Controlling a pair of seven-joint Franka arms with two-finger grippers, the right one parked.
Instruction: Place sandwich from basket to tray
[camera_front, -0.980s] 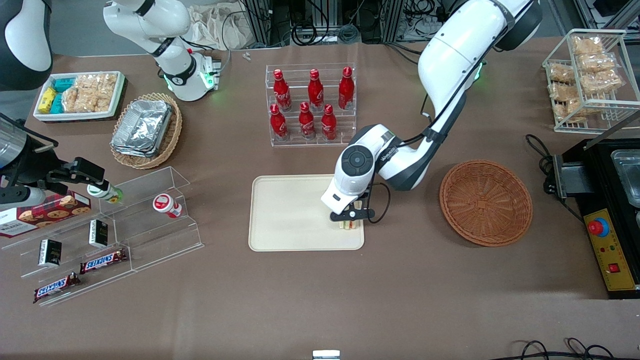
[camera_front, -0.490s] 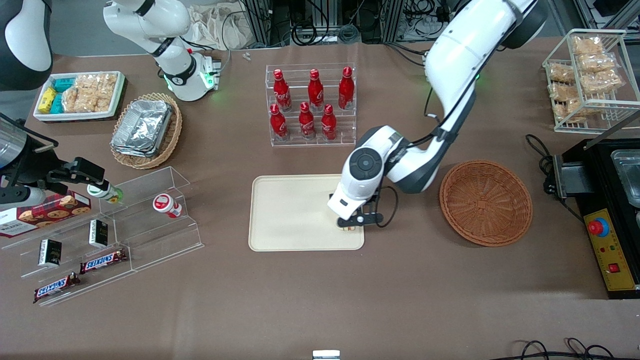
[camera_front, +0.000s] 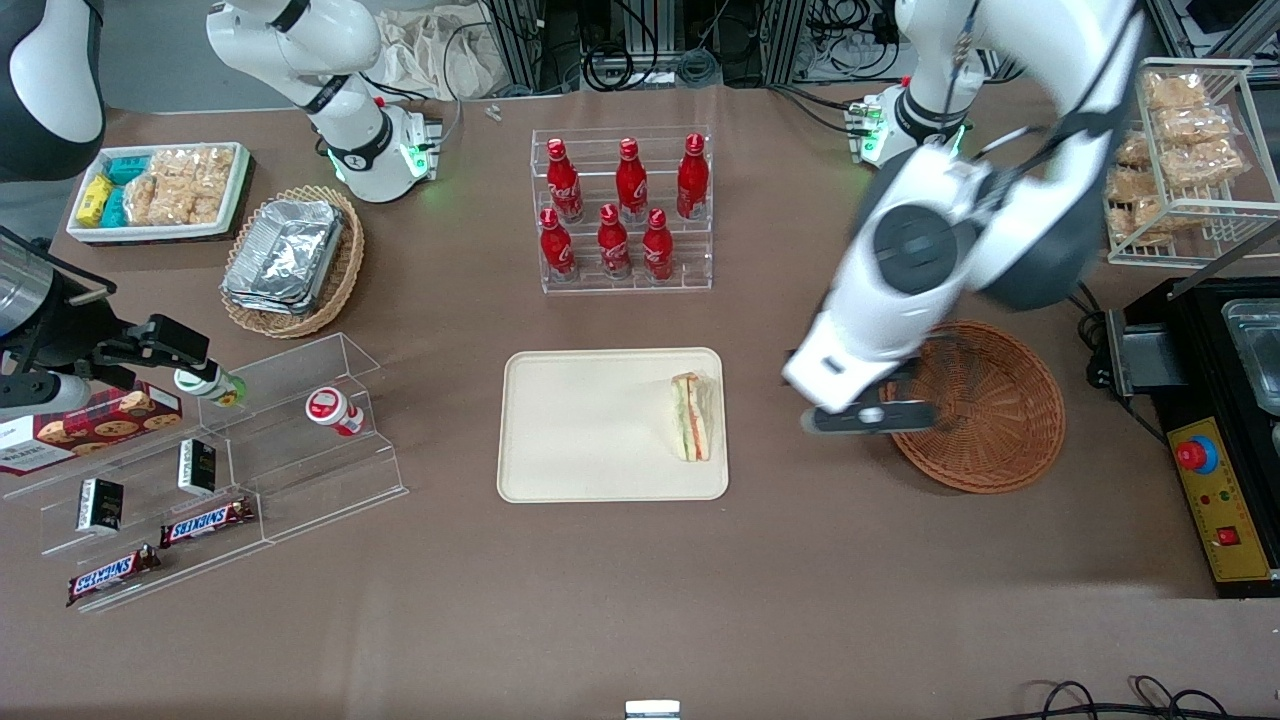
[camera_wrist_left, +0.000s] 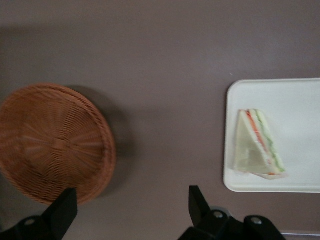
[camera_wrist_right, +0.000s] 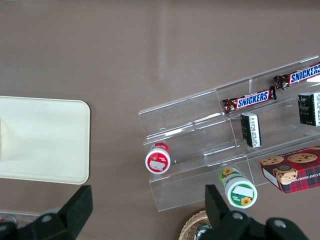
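A: What is changing at this moment?

B: The end effector (camera_front: 868, 417) is no longer over the tray (camera_front: 580, 430). A second ago it was low over the tray's corner toward the working arm's end, with the sandwich (camera_front: 693, 416) between its fingers. Now it is hanging in the air high above the basket (camera_front: 985, 405) rim nearest the tray, pulling up and away.

A: Is it holding anything?

B: No. In the wrist view its two fingers (camera_wrist_left: 199, 202) are standing wide apart with only bare table (camera_wrist_left: 165, 75) showing between them.

A: Where is the sandwich lying?

B: It is resting flat on the tray, at about three o'clock on the tray's face in the front view, just inside the rim nearest the basket. Its layered edge, orange, red and green, is facing up. Nothing is touching it.

A: And the basket?

B: The basket is sitting on the table at three o'clock from the tray, a little apart from it, and it is showing nothing inside but its woven bottom.

A: What is that meaning for the task?

B: By my reading, the placing is done: the sandwich is out of the basket and lying on the tray, released. Only the arm's retreat seems to be remaining. The sandwich is lying close to the rim, so a bump to the tray could be nudging it off.
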